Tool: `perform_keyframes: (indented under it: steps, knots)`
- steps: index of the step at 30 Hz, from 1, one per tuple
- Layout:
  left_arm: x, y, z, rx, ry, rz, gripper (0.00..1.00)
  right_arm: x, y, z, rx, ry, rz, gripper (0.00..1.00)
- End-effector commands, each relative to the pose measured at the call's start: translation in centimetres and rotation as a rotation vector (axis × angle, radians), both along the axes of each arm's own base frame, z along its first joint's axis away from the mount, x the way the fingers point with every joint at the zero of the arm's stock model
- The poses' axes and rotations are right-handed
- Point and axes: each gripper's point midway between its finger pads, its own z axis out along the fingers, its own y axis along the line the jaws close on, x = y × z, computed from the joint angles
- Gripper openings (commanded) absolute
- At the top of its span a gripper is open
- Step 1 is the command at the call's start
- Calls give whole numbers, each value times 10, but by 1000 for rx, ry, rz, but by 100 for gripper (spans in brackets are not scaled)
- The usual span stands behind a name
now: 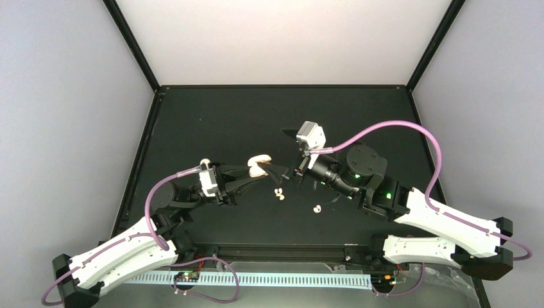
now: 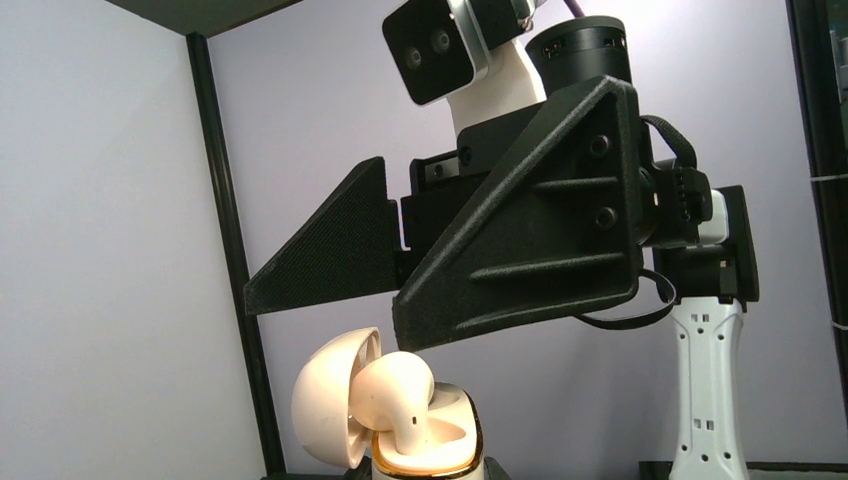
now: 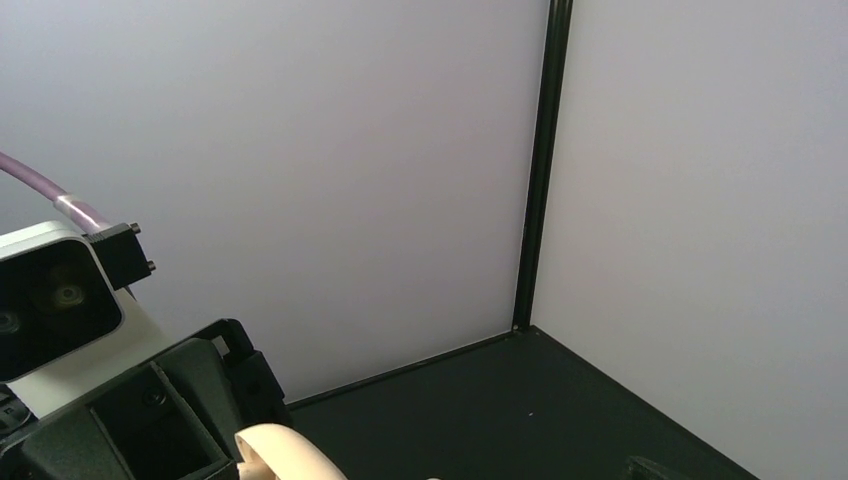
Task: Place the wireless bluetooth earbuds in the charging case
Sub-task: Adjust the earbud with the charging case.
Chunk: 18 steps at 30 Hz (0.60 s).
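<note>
My left gripper (image 1: pixel 258 172) is shut on the cream charging case (image 1: pixel 258 165), holding it upright above the mat. Its lid (image 2: pixel 328 400) stands open. One stemmed earbud (image 2: pixel 400 392) sits stem-down in a socket of the case (image 2: pixel 440 448), its head leaning toward the lid. My right gripper (image 2: pixel 325 318) hangs open directly above it, the nearer finger (image 2: pixel 520 250) ending just over the earbud's head. Whether they touch I cannot tell. Two loose earbuds (image 1: pixel 279 194) lie together on the mat below the case, and a third (image 1: pixel 317 208) lies further right. The right wrist view shows only the lid's edge (image 3: pixel 285 455).
Black mat (image 1: pixel 244 122) inside a black-framed enclosure with pale walls. A corner post (image 3: pixel 540 170) stands at the far back. The right arm's elbow and pink cable (image 1: pixel 385 128) rise to the right of the case. A cable rail (image 1: pixel 256 279) runs along the near edge.
</note>
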Motion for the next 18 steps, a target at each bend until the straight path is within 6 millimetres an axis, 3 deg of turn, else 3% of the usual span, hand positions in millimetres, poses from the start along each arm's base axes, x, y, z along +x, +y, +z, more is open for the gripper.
perform_keyframes:
  steps: [1, 18]
  knots:
    - [-5, -2, 4, -1, -17, -24, 2, -3, -8, 16, 39, -12, 5, 100]
    - [-9, -4, 2, 9, -24, -49, 2, 2, 2, 10, -5, -1, -3, 100]
